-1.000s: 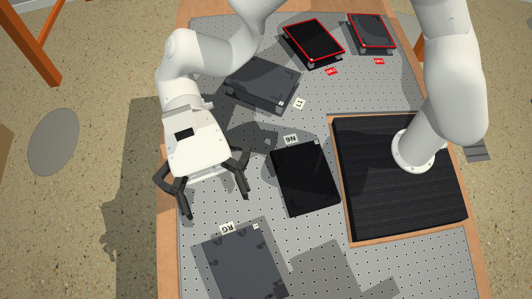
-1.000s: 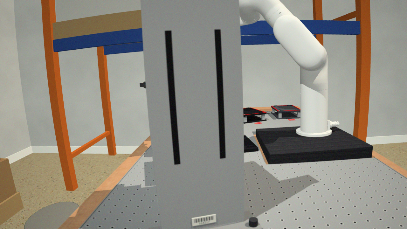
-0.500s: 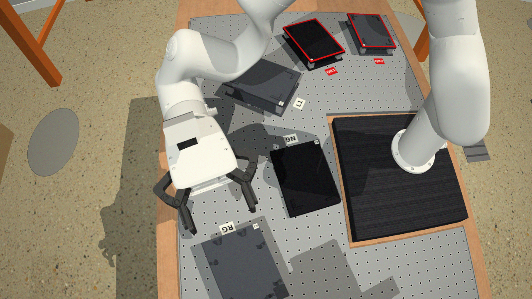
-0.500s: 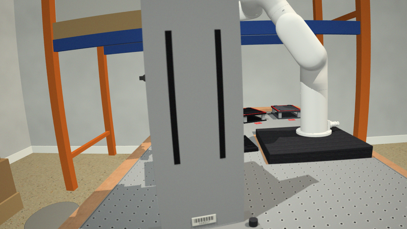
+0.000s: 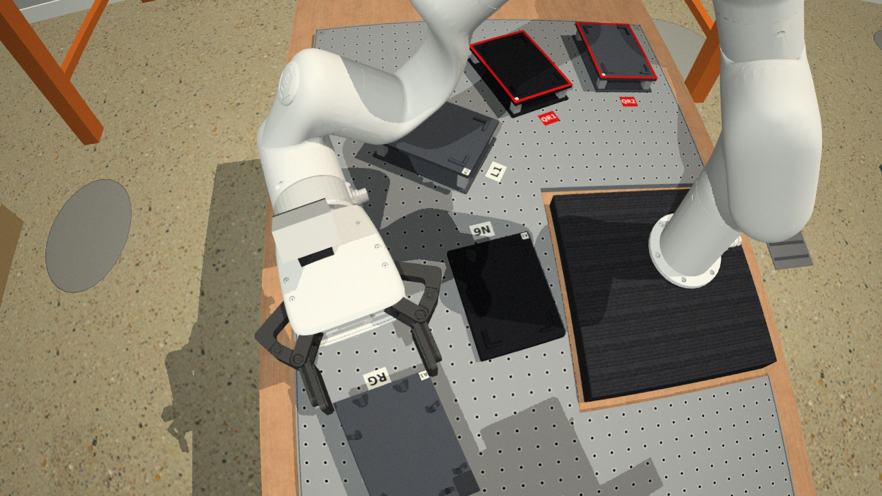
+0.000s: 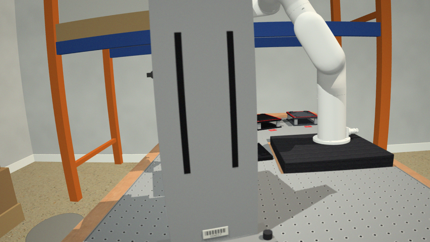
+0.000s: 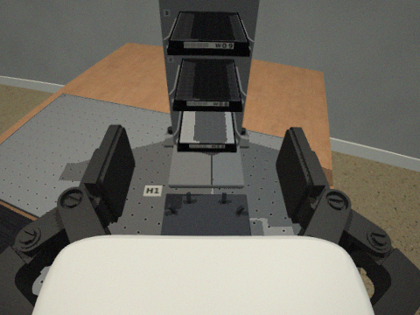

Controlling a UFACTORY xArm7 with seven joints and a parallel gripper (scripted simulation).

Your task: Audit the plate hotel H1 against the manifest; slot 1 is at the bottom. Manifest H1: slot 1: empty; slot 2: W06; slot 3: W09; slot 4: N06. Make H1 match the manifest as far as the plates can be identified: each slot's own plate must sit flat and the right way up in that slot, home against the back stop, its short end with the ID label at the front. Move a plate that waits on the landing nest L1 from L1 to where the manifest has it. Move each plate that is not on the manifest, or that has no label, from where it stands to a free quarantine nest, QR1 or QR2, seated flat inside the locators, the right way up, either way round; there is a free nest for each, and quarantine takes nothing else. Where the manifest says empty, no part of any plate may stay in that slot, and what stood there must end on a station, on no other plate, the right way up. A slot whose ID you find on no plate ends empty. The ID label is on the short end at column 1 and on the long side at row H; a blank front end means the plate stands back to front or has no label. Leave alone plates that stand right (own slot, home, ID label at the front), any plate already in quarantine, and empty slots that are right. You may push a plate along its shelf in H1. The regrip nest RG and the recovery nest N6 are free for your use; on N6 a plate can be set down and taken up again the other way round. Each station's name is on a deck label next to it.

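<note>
Hotel H1 (image 6: 207,120) (image 7: 209,5) stands upright; the exterior view shows only its back. In the wrist view, a dark plate labelled W09 (image 7: 208,28) is in slot 3. A dark plate (image 7: 208,80) in slot 2 has a small front label that seems to read W06. A plate with a light top (image 7: 207,127) is in slot 1, its front label too small to read surely. Slot 4 is out of view. My gripper (image 5: 380,390) (image 7: 206,144) is open and empty, in front of H1. Nests L1 (image 5: 456,145), QR1 (image 5: 521,65) (image 6: 266,117) and QR2 (image 5: 617,49) (image 6: 301,114) show no plate.
Regrip nest RG (image 5: 400,437) (image 7: 207,216) lies in front of H1, with no plate visible. Black recovery nest N6 (image 5: 511,295) is beside it, also without a plate. The black robot base block (image 5: 672,345) (image 6: 336,156) stands beside N6. L1 is partly hidden under the arm.
</note>
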